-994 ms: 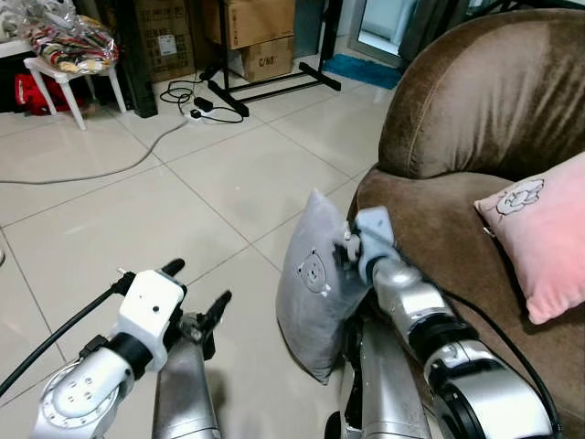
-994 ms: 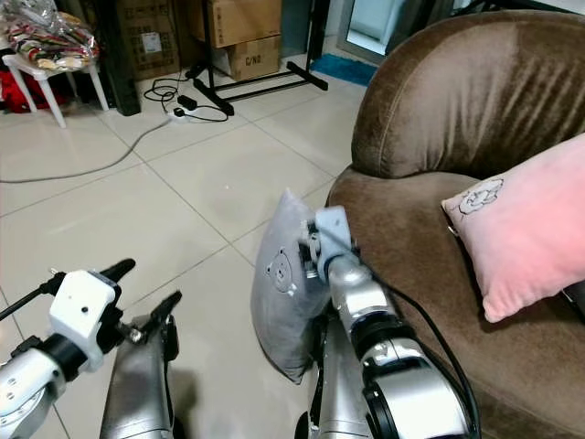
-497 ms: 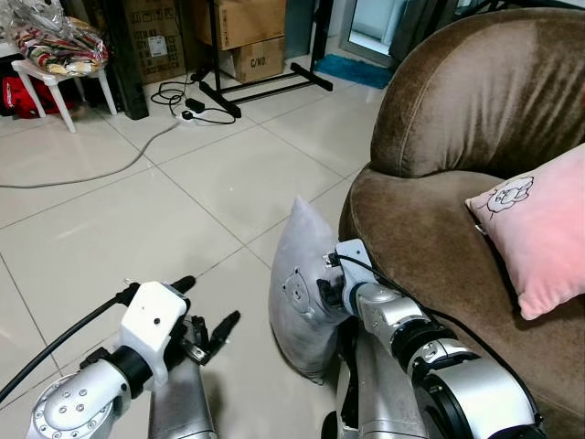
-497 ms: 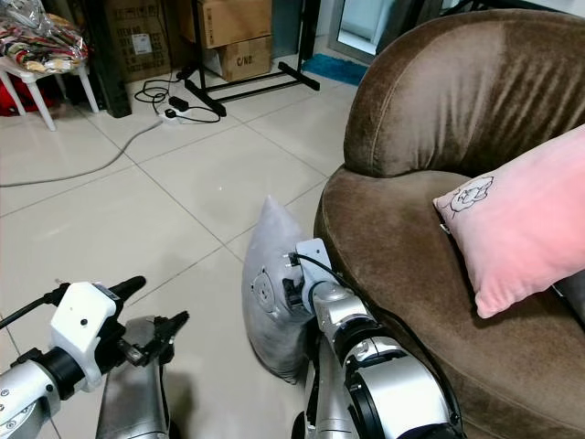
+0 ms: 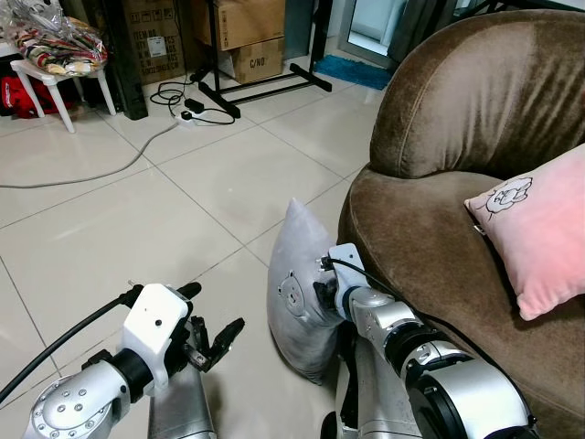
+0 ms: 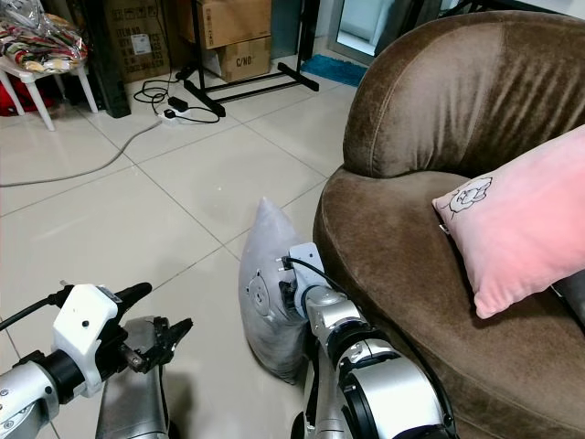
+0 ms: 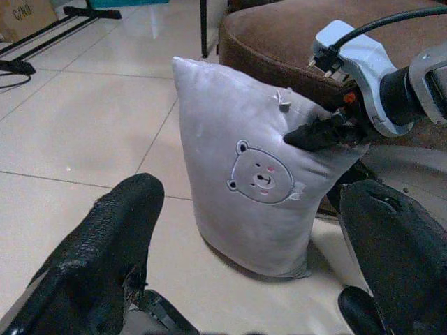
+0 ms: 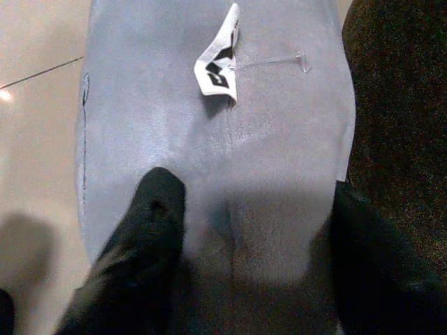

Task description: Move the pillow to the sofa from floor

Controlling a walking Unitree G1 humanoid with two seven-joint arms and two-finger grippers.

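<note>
Right gripper (image 8: 244,223) is open around the grey pillow (image 5: 297,293): my wrist camera shows one black finger on each face, the fabric smooth between them, with a white tag (image 8: 218,66) just past the fingers. From the head camera the pillow stands on edge at about 6 o'clock in front of me, its lower edge seemingly on or barely off the floor tiles (image 5: 137,219) and its far side close against the front of the brown sofa (image 5: 439,229). I can't tell whether it actually touches the upholstery.

Left gripper (image 7: 244,230) hangs low at about 8 o'clock with its fingers spread wide, looking at the bear face (image 7: 262,174) on the pillow and gripping nothing.

I judge I'm in the grasp stage: the fingers have still to close. Next I need to close on the pillow, raise it above the seat edge, swing it toward 2 o'clock over the cushion and let go short of the pink pillow (image 5: 539,238) leaning there. The grip will be near one edge, so I expect the pillow to droop as it rises.
</note>
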